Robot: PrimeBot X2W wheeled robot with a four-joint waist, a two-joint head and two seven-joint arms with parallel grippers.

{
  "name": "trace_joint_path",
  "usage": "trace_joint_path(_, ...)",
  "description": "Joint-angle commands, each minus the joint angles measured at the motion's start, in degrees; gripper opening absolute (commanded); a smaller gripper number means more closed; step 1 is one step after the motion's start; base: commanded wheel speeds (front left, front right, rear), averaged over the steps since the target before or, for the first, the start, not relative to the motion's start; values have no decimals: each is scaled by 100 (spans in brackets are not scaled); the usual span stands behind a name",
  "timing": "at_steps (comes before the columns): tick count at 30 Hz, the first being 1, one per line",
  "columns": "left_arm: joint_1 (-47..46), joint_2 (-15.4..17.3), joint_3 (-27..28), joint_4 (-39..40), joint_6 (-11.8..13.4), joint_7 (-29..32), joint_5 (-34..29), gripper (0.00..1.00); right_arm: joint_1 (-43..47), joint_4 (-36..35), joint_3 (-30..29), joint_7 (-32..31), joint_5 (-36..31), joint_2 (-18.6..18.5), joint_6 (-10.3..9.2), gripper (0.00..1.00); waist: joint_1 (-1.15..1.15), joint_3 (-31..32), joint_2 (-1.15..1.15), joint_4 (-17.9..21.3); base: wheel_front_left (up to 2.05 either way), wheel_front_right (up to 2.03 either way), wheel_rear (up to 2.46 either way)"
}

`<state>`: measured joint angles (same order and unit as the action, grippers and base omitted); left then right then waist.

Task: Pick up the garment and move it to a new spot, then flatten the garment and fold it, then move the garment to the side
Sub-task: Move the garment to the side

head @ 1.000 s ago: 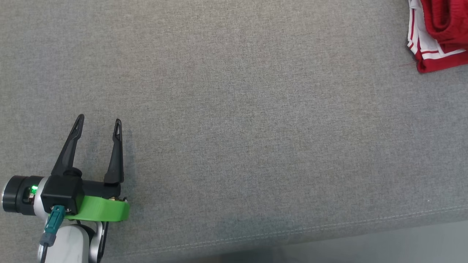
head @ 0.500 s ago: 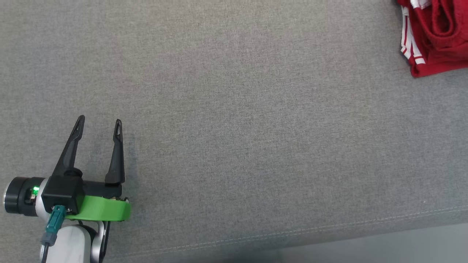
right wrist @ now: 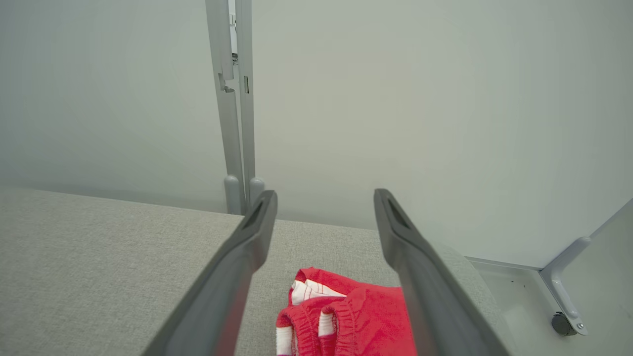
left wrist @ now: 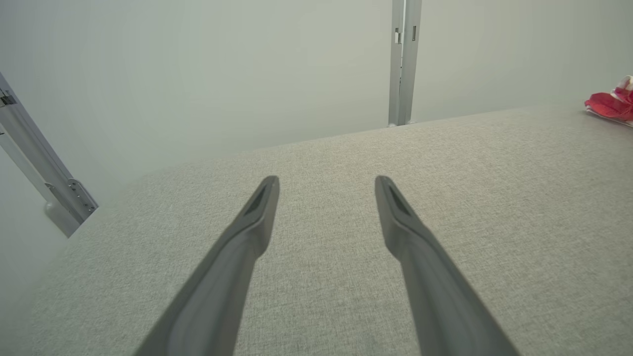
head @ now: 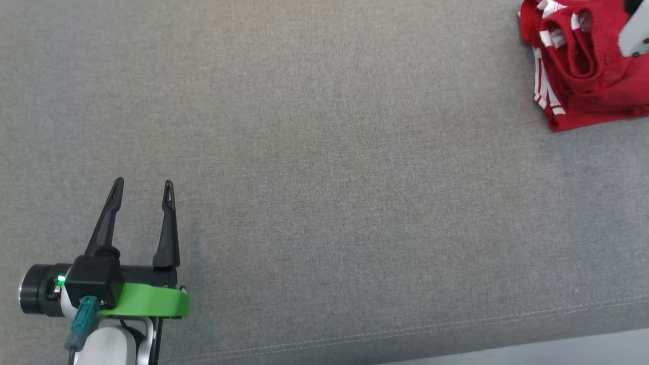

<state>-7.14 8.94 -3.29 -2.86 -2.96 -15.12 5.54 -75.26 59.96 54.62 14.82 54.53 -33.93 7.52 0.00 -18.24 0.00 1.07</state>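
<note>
The garment [head: 583, 96] is red with white stripes and lies folded in a pile at the far right of the grey fabric surface [head: 324, 152]. In the left wrist view the garment [left wrist: 606, 105] is a small red patch far off to the right. My right gripper [right wrist: 325, 195] hangs open just above the garment [right wrist: 366, 316], touching nothing. A pale piece of my right arm [head: 634, 30] shows over the pile. My left gripper [head: 143, 182] rests open and empty near the front left, far from the garment, with bare fabric between the fingers of the left gripper [left wrist: 326, 180].
A stitched seam [head: 456, 324] marks the surface's front edge, with pale floor [head: 583, 350] beyond it. Behind the surface stand white wall panels and a grey metal post [right wrist: 236, 109]. Past the right end is a frame leg on a caster [right wrist: 561, 324].
The head camera has shifted, bringing more of the garment into view. The garment still shows mostly red with white stripes, and a pale part of my right arm now shows.
</note>
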Motion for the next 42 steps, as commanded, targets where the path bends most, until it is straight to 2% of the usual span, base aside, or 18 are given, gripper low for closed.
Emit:
trace_joint_path(1,106,-29,27,-26,45,5,23,100,116,-131,-136,42,-32,34,-6,100,0,242,0,-38,0,0,0)
trace_joint_path(10,290,-175,58,-70,54,5,41,100,1321,-1183,-1714,36,-878,381,-5,100,0,713,0,-206,0,0,0)
trace_joint_path(16,431,-211,96,-109,57,5,35,100,2468,-1852,-2931,37,-1686,813,-5,100,0,977,0,-349,0,0,0)
trace_joint_path(21,503,-247,113,-136,55,5,24,100,3306,-2351,-3653,37,-2367,1228,-6,100,0,1137,0,-423,0,0,0)
trace_joint_path(34,672,-347,133,-227,62,5,-2,100,4929,-3498,-4935,37,-3524,2151,-5,100,0,1423,0,-534,0,0,0)
trace_joint_path(42,759,-362,220,-231,47,5,62,100,5733,-4130,-5059,38,-4067,2577,-5,100,0,1456,0,-442,0,0,0)
